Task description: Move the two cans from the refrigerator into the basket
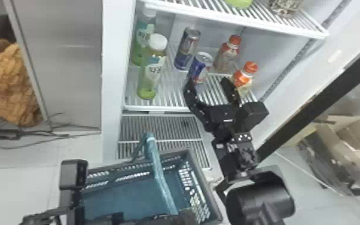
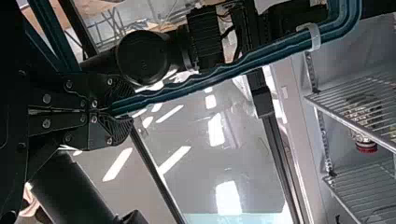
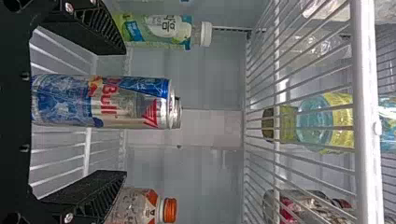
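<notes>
Refrigerator shelf [image 1: 172, 94], nearer can [image 1: 201, 66] beyond right gripper [image 1: 207, 80]

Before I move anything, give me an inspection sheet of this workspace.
Surface: wire shelf in the refrigerator, bearing cans and bottles.
Job's things: front can and rear can upright on the shelf; basket in front, neither can inside.
Clutter: two green bottles left of the cans, two orange-capped bottles right.
Left gripper: shut beside the basket's handle.
Right gripper: open, fingers either side of the front can.
Cables: dark ones on the floor, left.
Surroundings: cardboard box, right.
</notes>
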`<action>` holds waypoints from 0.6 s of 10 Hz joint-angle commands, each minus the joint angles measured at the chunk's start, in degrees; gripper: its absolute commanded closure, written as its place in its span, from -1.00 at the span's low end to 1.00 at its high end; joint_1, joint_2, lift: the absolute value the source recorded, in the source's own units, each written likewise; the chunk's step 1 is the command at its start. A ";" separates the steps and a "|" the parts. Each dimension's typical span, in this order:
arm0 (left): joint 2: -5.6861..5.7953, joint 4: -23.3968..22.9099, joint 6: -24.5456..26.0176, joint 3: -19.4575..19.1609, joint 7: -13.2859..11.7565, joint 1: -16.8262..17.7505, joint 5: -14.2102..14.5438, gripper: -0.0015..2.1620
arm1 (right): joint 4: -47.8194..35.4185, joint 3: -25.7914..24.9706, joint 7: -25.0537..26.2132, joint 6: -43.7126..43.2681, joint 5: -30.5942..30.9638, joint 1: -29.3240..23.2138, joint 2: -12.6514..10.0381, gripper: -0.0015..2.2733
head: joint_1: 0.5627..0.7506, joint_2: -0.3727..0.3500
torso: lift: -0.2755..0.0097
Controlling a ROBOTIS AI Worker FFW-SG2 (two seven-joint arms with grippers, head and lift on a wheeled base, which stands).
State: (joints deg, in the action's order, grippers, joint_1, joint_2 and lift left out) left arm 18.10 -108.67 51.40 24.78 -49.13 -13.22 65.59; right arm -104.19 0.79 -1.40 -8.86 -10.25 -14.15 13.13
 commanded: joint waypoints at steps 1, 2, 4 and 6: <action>-0.09 0.04 0.07 -0.10 0.00 0.01 -0.01 0.07 | 1.46 0.58 0.00 0.00 -0.14 1.64 0.14 -0.92 | 0.41 -0.94 | -1.00; -0.17 0.04 0.07 -0.21 0.00 0.01 -0.01 0.07 | 2.45 1.15 0.00 0.00 -0.49 2.62 0.23 -0.92 | 0.41 -0.94 | -1.00; -0.17 0.04 0.21 -0.21 0.00 0.15 -0.12 0.07 | 4.42 2.29 0.00 -0.14 -0.71 4.59 0.40 -0.92 | 0.41 -0.94 | -1.00; -0.17 0.04 0.21 -0.33 0.00 0.15 -0.12 0.07 | 5.96 2.52 0.00 -0.14 -0.94 6.28 0.58 -0.91 | 0.41 -0.94 | -1.00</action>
State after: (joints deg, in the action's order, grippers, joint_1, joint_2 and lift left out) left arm 17.93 -108.64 51.61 24.50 -49.13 -13.07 65.46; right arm -98.61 3.27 -1.41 -9.02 -11.11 -8.37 13.65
